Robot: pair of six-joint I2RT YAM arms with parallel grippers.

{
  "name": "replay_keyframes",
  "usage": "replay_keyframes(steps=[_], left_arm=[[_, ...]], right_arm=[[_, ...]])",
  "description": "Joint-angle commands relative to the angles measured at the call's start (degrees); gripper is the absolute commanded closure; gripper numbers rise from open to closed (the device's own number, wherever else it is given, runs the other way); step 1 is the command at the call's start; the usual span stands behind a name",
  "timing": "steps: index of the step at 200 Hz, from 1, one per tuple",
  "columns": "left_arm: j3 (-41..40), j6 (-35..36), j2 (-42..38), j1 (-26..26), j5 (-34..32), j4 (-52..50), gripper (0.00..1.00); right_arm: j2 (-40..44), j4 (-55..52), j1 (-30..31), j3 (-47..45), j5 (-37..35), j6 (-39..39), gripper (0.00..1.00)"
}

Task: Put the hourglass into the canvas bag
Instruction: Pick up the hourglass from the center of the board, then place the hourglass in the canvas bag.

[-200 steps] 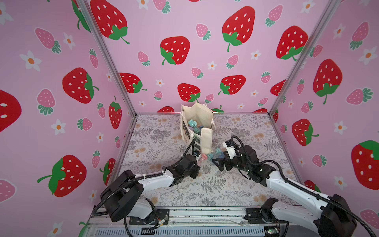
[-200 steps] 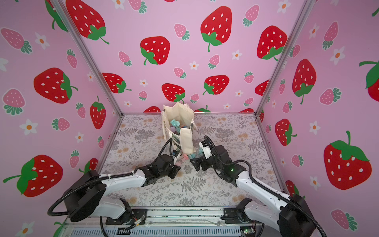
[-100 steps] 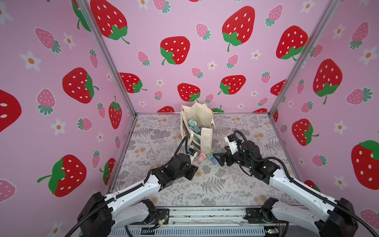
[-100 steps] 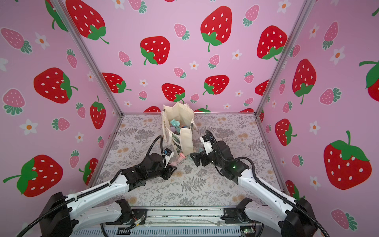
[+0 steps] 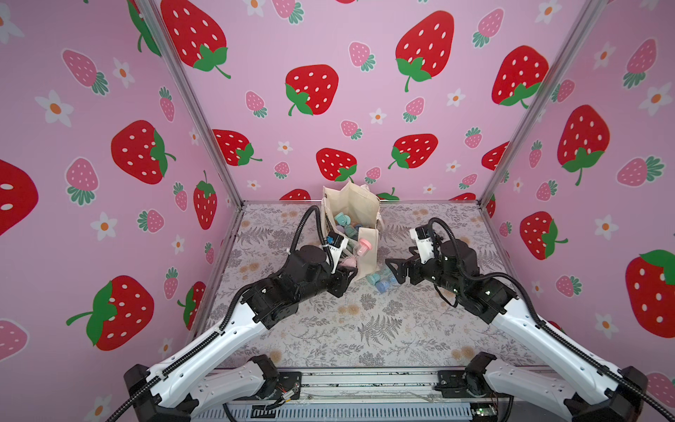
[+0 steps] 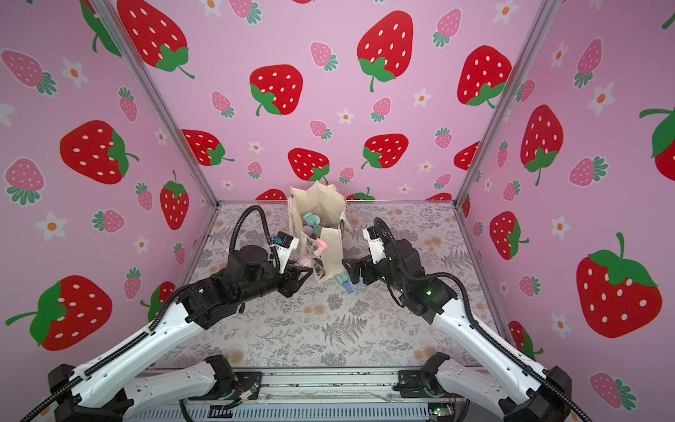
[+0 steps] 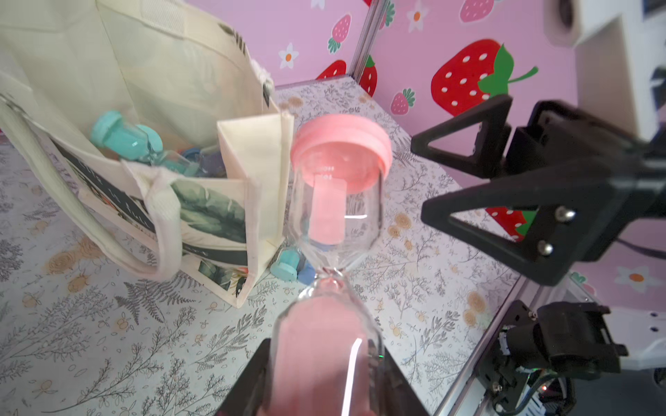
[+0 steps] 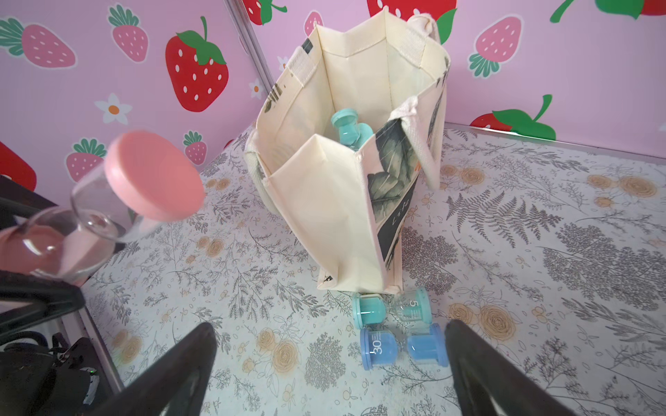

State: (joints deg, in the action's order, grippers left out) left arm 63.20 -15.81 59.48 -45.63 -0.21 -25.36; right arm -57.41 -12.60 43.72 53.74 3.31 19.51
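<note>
To the left of the canvas bag (image 8: 324, 216), your left gripper (image 7: 324, 389) pinches the pink hourglass (image 7: 326, 317) around the bulb that is full of sand. The hourglass is in the air and tilted. Its pink cap (image 8: 155, 176) points toward the bag, about level with the bag's rim. It is beside the bag, not above the opening, and I see no contact. The hold is on smooth glass and at 1 end only, so a fast swing may turn the hourglass or let it slip between the fingers.

The bag looks soft and light to me. Its mouth is open, but the cloth is creased and a handle (image 7: 108, 248) hangs down on the front. If the cap meets the rim, it will probably push the cloth inward or tip the bag over instead of going in. The hourglasses inside the bag (image 8: 347, 126) are also a danger, because a release from too high could knock glass on glass.

At the foot of the bag, on the table (image 8: 540, 288), 2 more lie on their sides: a teal hourglass (image 8: 391, 309) and a blue hourglass (image 8: 403, 347).

To the right of the bag, your right gripper (image 5: 394, 271) is empty, with its jaws spread wide, well above the table and near these 2. A move down and forward could roll them or shove the bag's base. Both arms are near the front of the bag, so take care that they do not meet.
</note>
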Motion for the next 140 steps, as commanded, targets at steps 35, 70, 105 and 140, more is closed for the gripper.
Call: replay_keyframes(steps=[35,70,105,140], left_arm=[[14.13,0.08,8.95,1.14,-9.62,-1.26,0.69],[20.12,0.87,16.12,4.02,-10.12,-0.92,0.69],[25.82,1.55,23.58,8.16,-6.75,-0.37,0.71],[31.84,2.05,31.6,11.75,-7.53,-1.18,0.72]], right_arm=[[-2.91,-3.57,-1.16,5.44,-6.17,-0.79,0.01],[-5.6,-1.9,-2.35,7.66,-4.74,-1.74,0.01],[-10.25,-0.36,-3.47,10.29,-3.14,-3.21,0.01],[-14.02,2.52,-4.68,11.71,-2.24,-4.15,0.01]])
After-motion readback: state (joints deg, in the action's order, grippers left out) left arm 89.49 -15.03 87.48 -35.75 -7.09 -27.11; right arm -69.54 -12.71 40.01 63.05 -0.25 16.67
